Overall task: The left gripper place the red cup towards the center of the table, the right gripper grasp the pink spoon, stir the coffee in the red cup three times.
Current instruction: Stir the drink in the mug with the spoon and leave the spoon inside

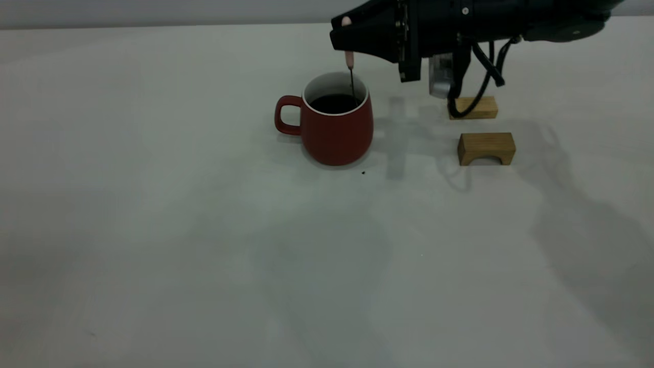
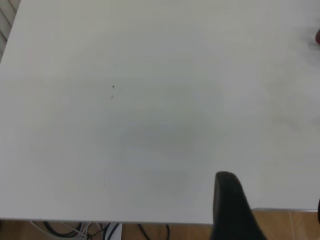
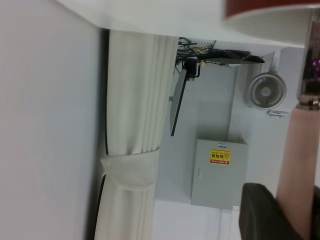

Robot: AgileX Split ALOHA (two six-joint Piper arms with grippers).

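One arm works here: the right gripper (image 1: 343,37), at upper centre of the exterior frame, is clamped on the pink spoon (image 1: 349,57), whose stem dips into the coffee (image 1: 333,104) in the red cup (image 1: 334,125), standing just above centre on the table (image 1: 153,230). Only one finger (image 2: 231,207) of the left gripper shows, but that gripper is open. Judged risks: too wide a stirring circle could knock the rim and slop coffee or shift the cup, and the thin handle could slip in the grasp.

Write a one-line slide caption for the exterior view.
Right pincer holds the slim pink-handled metal spoon upright in dark coffee inside the squat red mug.
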